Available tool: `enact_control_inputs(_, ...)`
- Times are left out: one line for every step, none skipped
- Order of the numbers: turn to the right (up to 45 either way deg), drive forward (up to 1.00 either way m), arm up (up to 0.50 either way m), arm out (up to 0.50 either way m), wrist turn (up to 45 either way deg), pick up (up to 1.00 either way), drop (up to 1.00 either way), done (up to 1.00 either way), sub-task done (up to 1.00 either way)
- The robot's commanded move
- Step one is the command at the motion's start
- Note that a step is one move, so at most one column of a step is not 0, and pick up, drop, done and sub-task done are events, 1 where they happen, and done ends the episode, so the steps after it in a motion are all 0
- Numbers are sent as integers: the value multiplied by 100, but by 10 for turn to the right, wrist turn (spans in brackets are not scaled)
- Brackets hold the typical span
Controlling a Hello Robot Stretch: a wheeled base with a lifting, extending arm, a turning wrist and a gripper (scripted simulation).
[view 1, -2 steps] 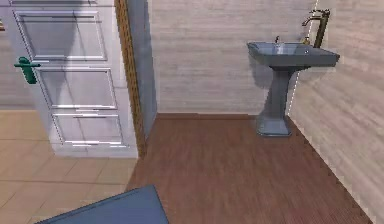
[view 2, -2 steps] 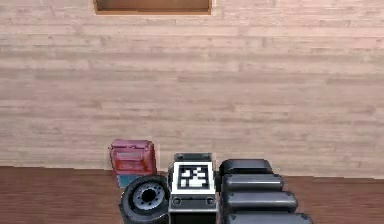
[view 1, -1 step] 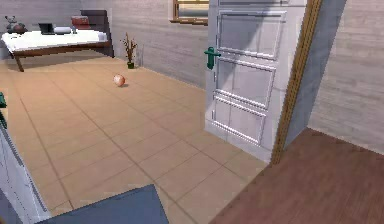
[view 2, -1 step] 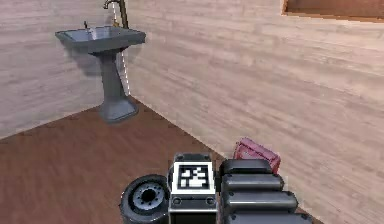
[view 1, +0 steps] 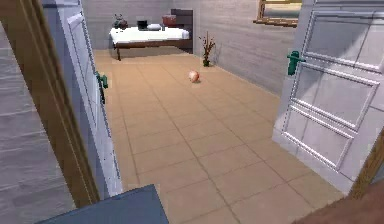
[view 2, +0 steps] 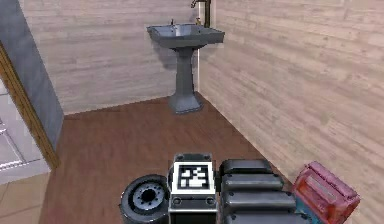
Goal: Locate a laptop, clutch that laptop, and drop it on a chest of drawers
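**A:** Where is the task's thing to be found?

**B:** In the forward view, a bed [view 1: 150,38] with a white cover is seen far off at about 11 o'clock, at the end of a tan tiled floor [view 1: 200,130]. A small dark shape [view 1: 143,24] is set on the cover, near its middle. It may be the laptop, but it is too small for that to be told. A dark cushion [view 1: 181,17] is placed at the bed's 3 o'clock end.

**A:** What else is seen across the floor?

**B:** A pinkish ball [view 1: 195,75] lies on the tiles at 12 o'clock, well short of the bed. A potted plant [view 1: 207,48] is stood by the wall at 1 o'clock, just beside the bed's end. A white panelled door [view 1: 330,90] with a green handle [view 1: 292,62] is seen at 3 o'clock, and a second pale door [view 1: 85,90] at 9 o'clock. A framed window [view 1: 278,10] is set high at 1 o'clock.

**A:** And the tool?

**B:** In the arm side view, a white square [view 2: 195,178] with black marks is seen at 6 o'clock. A dark round body is seen just beside it, at 7 o'clock. The gripper's fingers cannot be made out, so it cannot be told how they stand or whether anything is held. A red box [view 2: 325,192] is seen at 5 o'clock.

**A:** What lies beyond it?

**B:** A grey pedestal sink [view 2: 183,45] with a tap [view 2: 198,12] is stood at 12 o'clock against a pale plank wall [view 2: 300,90]. It is set on a dark wooden floor [view 2: 130,140], well apart from the white square.
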Motion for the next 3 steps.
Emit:
enact_control_inputs(0,55,0,0,0,0,0,0,0)
enact_control_inputs(-30,0,0,0,0,0,0,0,0)
enact_control_inputs(0,35,0,0,0,0,0,0,0)
